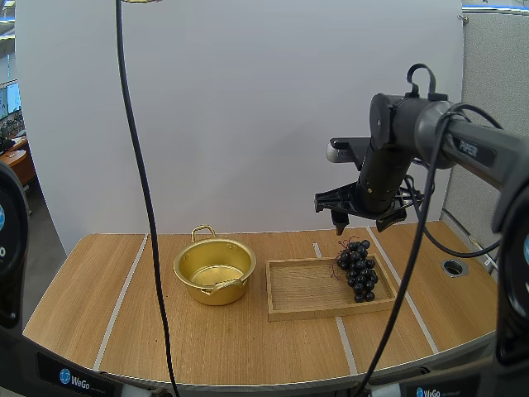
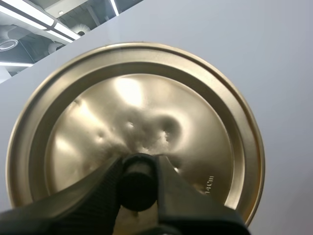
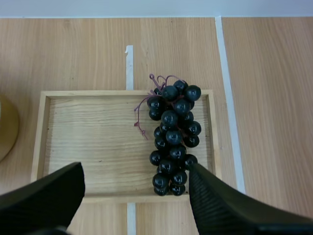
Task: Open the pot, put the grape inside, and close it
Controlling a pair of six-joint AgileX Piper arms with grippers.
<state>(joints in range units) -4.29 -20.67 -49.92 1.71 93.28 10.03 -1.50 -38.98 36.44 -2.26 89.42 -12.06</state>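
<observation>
Hovering over the wooden tray [image 3: 93,137], the right gripper [image 3: 136,171] has its fingers spread wide. The grape bunch [image 3: 173,134] lies straight below, at the tray's right end and close to the side rim.

Risk: a straight descent may land one finger on that rim, or a pinch on loose berries may let the bunch slip.

The left gripper [image 2: 139,166] is clamped on the black knob [image 2: 138,183] of the gold lid [image 2: 146,98], which is held aloft (a small hold, so the lid may swing).

The pot [image 1: 235,285] stands open just left of the tray. The route to it crosses only bare tray floor and the tray's left rim, and there is free table [image 1: 99,289] beyond.
</observation>
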